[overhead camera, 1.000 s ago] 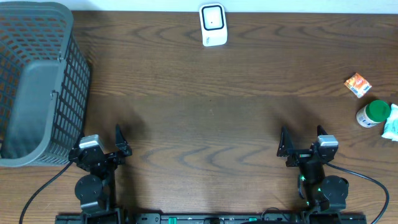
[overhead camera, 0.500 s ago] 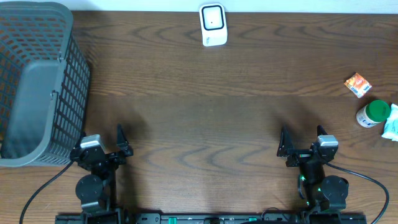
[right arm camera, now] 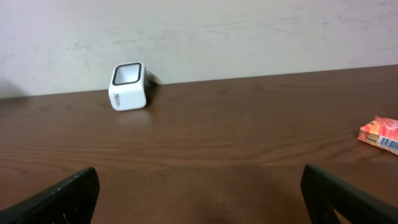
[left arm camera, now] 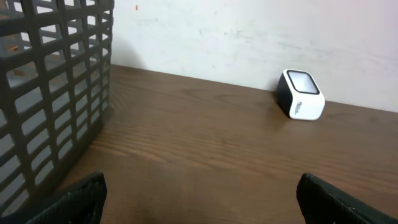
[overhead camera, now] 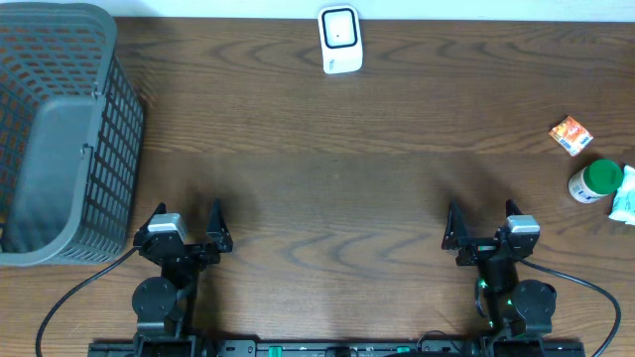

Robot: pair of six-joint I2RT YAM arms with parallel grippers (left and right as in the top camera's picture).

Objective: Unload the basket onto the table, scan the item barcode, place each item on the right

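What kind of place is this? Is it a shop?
Probably a pretend shop checkout set up on a wooden table, not a real shop. There is a white barcode scanner, a grey shopping basket, and small groceries: an orange packet and a green-capped bottle.

A dark grey lattice basket (overhead camera: 60, 129) stands at the left edge of the brown wood-grain counter (overhead camera: 337, 169), reaching its far side. A pale, scuffed wall (left arm camera: 236, 31) runs behind the far edge.
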